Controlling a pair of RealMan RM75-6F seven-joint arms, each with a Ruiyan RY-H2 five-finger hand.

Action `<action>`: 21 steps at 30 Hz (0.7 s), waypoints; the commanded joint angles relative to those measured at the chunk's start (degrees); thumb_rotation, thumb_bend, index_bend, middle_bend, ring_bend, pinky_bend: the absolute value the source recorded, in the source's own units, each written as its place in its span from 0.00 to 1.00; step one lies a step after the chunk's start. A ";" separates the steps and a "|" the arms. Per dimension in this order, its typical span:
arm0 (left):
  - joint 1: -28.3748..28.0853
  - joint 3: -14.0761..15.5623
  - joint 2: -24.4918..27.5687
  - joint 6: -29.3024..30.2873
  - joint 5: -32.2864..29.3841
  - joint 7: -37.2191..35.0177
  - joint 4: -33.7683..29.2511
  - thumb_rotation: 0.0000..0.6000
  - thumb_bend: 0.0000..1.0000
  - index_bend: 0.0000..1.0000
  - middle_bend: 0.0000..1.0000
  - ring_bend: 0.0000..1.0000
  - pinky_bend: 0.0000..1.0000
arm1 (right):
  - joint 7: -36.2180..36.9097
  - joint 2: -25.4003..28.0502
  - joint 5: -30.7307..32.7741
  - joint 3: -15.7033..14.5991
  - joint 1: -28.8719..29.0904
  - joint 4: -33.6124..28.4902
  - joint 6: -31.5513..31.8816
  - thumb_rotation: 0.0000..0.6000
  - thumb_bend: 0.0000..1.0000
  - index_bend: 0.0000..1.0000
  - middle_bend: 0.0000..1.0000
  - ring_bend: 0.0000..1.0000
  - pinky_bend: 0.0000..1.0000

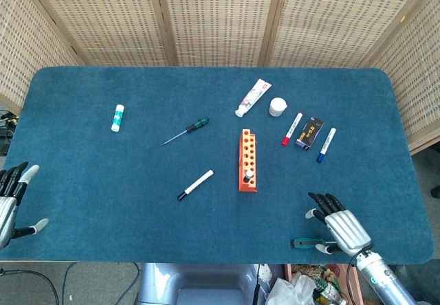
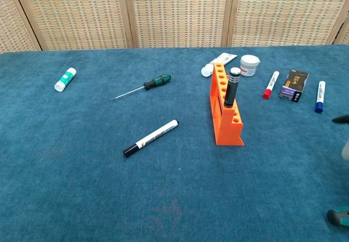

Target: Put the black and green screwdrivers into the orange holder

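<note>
The orange holder (image 1: pixel 247 155) (image 2: pixel 223 114) stands upright at mid-table. A black-handled screwdriver (image 1: pixel 249 175) (image 2: pixel 233 86) stands in one of its near slots. The green-and-black screwdriver (image 1: pixel 188 131) (image 2: pixel 156 82) lies flat to the holder's left, apart from both hands. My right hand (image 1: pixel 339 224) hovers open near the front right edge, fingers spread and holding nothing; only its fingertips (image 2: pixel 343 120) show in the chest view. My left hand (image 1: pixel 12 202) is open above the table's front left corner.
Another green-handled screwdriver (image 1: pixel 306 242) (image 2: pixel 338 217) lies by the front edge beside my right hand. A white marker (image 1: pixel 196 184) lies left of the holder. A glue stick (image 1: pixel 117 117), tube (image 1: pixel 254 97), white jar (image 1: pixel 278 106), red marker (image 1: pixel 291 128), black box (image 1: pixel 309 132) and blue marker (image 1: pixel 326 144) sit further back.
</note>
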 commanded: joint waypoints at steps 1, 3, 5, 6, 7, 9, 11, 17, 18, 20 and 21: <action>-0.03 -0.01 0.02 -0.10 -0.05 -0.10 0.03 1.00 0.00 0.00 0.00 0.00 0.00 | -1.28 -1.09 -0.30 -0.60 -0.79 0.74 -0.51 1.00 0.09 0.35 0.00 0.00 0.00; -0.08 -0.03 0.07 -0.22 -0.09 -0.07 0.00 1.00 0.00 0.00 0.00 0.00 0.00 | -1.86 -1.76 -0.57 -0.65 -1.20 1.15 -0.42 1.00 0.10 0.36 0.00 0.00 0.00; -0.10 -0.03 0.06 -0.28 -0.10 -0.04 0.00 1.00 0.00 0.00 0.00 0.00 0.00 | -2.19 -2.54 -0.74 -0.53 -1.57 1.77 -0.27 1.00 0.10 0.36 0.00 0.00 0.00; -0.09 -0.03 0.08 -0.28 -0.09 -0.07 -0.01 1.00 0.00 0.00 0.00 0.00 0.00 | -2.20 -2.94 -0.75 -0.39 -1.71 2.13 -0.19 1.00 0.10 0.37 0.00 0.00 0.00; -0.08 -0.05 0.10 -0.26 -0.10 -0.11 -0.03 1.00 0.00 0.00 0.00 0.00 0.00 | -2.18 -3.42 -0.66 -0.22 -1.85 2.63 -0.20 1.00 0.11 0.37 0.00 0.00 0.00; -0.03 -0.06 0.09 -0.20 -0.14 -0.18 0.00 1.00 0.00 0.00 0.00 0.00 0.00 | -2.23 -4.33 -0.51 0.19 -2.06 3.80 -0.17 1.00 0.11 0.38 0.00 0.00 0.00; -0.03 -0.11 0.13 -0.20 -0.19 -0.26 0.00 1.00 0.00 0.00 0.00 0.00 0.00 | -2.45 -5.60 -0.33 0.87 -2.32 5.33 0.21 1.00 0.13 0.39 0.00 0.00 0.00; -0.17 -0.14 0.14 -0.56 -0.35 -0.24 0.01 1.00 0.00 0.00 0.00 0.00 0.00 | -2.13 -8.02 -0.05 1.58 -2.73 8.49 -0.01 1.00 0.17 0.44 0.00 0.00 0.00; -0.18 -0.14 0.13 -0.59 -0.40 -0.18 0.04 1.00 0.00 0.00 0.00 0.00 0.00 | -2.11 -8.22 -0.05 1.64 -2.76 8.89 -0.01 1.00 0.17 0.44 0.00 0.00 0.00; -0.20 -0.18 0.05 -0.64 -0.49 -0.05 0.08 1.00 0.00 0.00 0.00 0.00 0.00 | -1.86 -8.63 0.00 1.76 -2.86 9.58 -0.10 1.00 0.17 0.44 0.00 0.00 0.00; -0.23 -0.20 0.01 -0.68 -0.56 0.02 0.08 1.00 0.00 0.00 0.00 0.00 0.00 | -1.63 -8.75 -0.02 1.77 -2.88 9.79 -0.19 1.00 0.17 0.44 0.00 0.00 0.00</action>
